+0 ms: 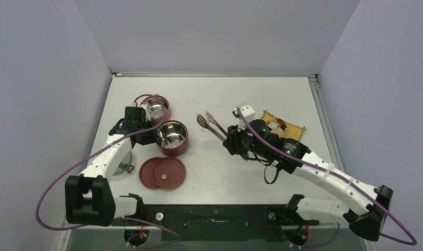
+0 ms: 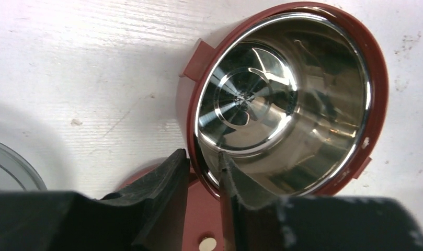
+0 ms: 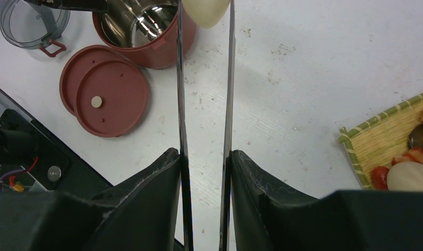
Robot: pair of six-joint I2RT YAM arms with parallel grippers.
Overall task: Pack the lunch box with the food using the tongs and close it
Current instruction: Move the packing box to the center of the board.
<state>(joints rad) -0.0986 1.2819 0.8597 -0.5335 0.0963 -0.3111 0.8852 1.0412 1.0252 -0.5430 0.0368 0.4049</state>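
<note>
Tongs [image 3: 181,104], slim mirror-bright steel, sit clamped between black pads of the right gripper [image 3: 205,157], tips pinching a smooth cream ball [image 3: 206,10] near the round dark-red steel-lined bowl [image 3: 157,55]; left gripper [image 2: 201,155] straddles its rim, narrowly parted, grip unclear.

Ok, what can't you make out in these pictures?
Tips of the long silver metal tongs: right wrist view, top edge cuts them off, with part of the pale cream ball.
Food on the yellow woven mat: top view, right arm covers part.
Left gripper at the rim of the round dark-red bowl: left wrist view, pinching or straddling, unclear.
</note>
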